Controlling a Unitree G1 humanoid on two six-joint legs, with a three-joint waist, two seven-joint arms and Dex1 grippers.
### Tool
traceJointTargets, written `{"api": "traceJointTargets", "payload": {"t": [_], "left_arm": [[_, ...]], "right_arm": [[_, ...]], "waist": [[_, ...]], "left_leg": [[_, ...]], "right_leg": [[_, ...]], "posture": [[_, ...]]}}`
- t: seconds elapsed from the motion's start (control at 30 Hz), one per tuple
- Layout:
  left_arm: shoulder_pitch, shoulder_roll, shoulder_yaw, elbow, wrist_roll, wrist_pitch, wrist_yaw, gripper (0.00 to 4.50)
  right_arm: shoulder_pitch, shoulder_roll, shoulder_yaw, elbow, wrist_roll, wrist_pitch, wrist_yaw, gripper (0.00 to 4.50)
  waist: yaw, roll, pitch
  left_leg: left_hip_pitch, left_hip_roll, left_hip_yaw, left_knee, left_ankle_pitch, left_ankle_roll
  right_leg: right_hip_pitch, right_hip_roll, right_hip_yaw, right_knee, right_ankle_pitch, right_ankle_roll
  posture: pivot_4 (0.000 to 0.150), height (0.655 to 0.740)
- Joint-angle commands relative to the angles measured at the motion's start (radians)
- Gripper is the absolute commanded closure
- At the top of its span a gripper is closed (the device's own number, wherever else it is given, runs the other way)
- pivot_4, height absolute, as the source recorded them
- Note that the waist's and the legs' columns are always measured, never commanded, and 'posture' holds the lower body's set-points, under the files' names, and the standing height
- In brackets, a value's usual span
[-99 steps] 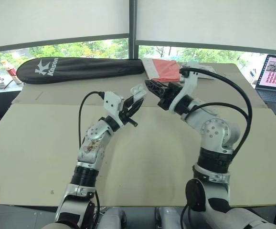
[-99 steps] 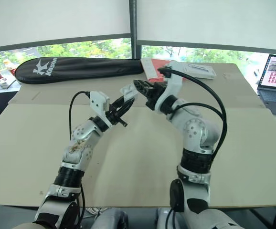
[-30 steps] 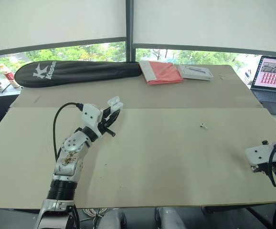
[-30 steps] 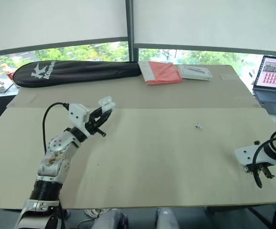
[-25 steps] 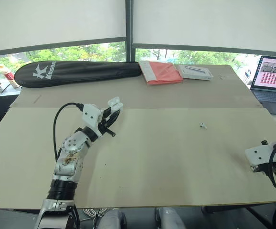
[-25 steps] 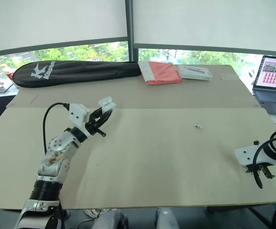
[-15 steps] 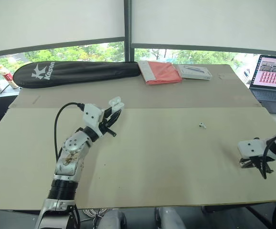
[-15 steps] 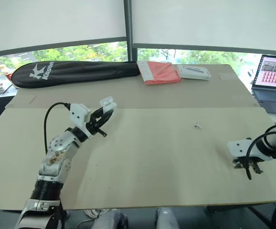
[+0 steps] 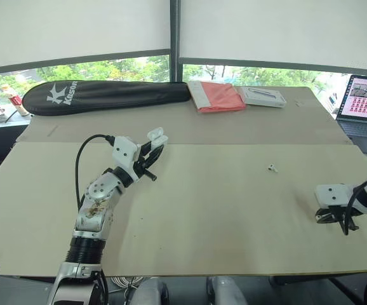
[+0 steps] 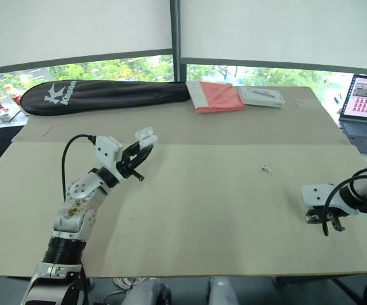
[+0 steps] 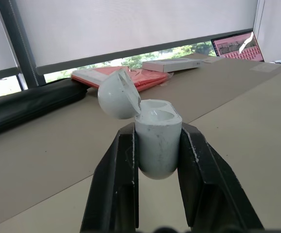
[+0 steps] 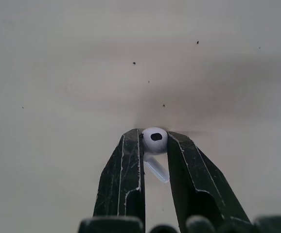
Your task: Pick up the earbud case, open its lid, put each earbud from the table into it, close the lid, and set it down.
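Observation:
My left gripper is shut on the white earbud case and holds it upright above the table's left half. The case's lid is hinged open. No earbud lies inside it. At the table's right edge my right gripper points down, just above the board. In the right wrist view it is shut on a white earbud, pinched between the fingertips with its stem angled back. A second small white earbud lies loose on the table, right of centre, apart from both grippers.
A long black racket bag lies along the far edge. Beside it are a red pouch and a flat white box. An open laptop stands off the table at the far right. Bottles stand at the far left.
My right arm has swung from the case out to the table's right edge, then drawn slightly inward. The left gripper has moved left with the open case in it.

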Motion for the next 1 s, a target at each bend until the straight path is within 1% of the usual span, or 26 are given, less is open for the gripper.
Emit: {"api": "traceJointTargets", "payload": {"t": [0.03,0.1,0.17,0.23,0.53,0.8,1.0], "left_arm": [[-0.010,-0.001,0.004,-0.033,-0.002,-0.012,0.000,3.93],[-0.006,-0.002,0.004,-0.037,-0.002,-0.012,0.001,3.93],[-0.003,-0.003,0.005,-0.038,-0.002,-0.012,0.003,3.93],[0.001,-0.004,0.006,-0.042,-0.002,-0.011,0.006,3.93],[0.018,-0.006,0.008,-0.058,-0.004,-0.006,0.014,3.93],[0.020,-0.011,0.007,-0.063,-0.004,-0.003,0.024,3.93],[0.036,-0.010,0.007,-0.074,-0.003,-0.002,0.031,3.93]], "right_arm": [[0.000,-0.029,0.012,0.009,-0.029,-0.031,-0.005,4.17],[-0.008,-0.027,0.016,0.014,-0.038,-0.040,-0.004,4.17],[-0.015,-0.025,0.019,0.021,-0.045,-0.045,-0.004,3.15],[-0.022,-0.024,0.023,0.030,-0.056,-0.053,-0.011,2.54],[-0.058,-0.015,0.063,0.059,-0.104,-0.093,-0.004,2.54],[-0.102,0.011,0.093,0.045,-0.119,-0.101,0.018,2.54],[-0.105,0.025,0.082,0.020,-0.089,-0.027,0.073,2.54]], "waist": [[0.001,0.000,0.000],[0.003,0.000,0.000],[0.004,0.000,0.000],[0.007,0.000,0.000],[0.012,0.000,0.000],[0.012,0.000,0.000],[0.010,0.000,0.000]], "left_leg": [[0.000,0.000,0.000,0.000,0.000,0.000],[0.000,0.000,0.000,0.000,0.000,0.000],[0.000,0.000,0.000,0.000,0.000,0.000],[0.000,0.000,0.000,0.000,0.000,0.000],[0.000,0.000,0.000,0.000,0.000,0.000],[0.000,0.000,0.000,0.000,0.000,0.000],[0.000,0.000,0.000,0.000,0.000,0.000]], "right_leg": [[0.000,0.000,0.000,0.000,0.000,0.000],[0.000,0.000,0.000,0.000,0.000,0.000],[0.000,0.000,0.000,0.000,0.000,0.000],[0.000,0.000,0.000,0.000,0.000,0.000],[0.000,0.000,0.000,0.000,0.000,0.000],[0.000,0.000,0.000,0.000,0.000,0.000],[0.000,0.000,0.000,0.000,0.000,0.000]], "posture": [[0.150,0.7400],[0.150,0.7400],[0.150,0.7400],[0.150,0.7400],[0.150,0.7400],[0.150,0.7400],[0.150,0.7400]]}}
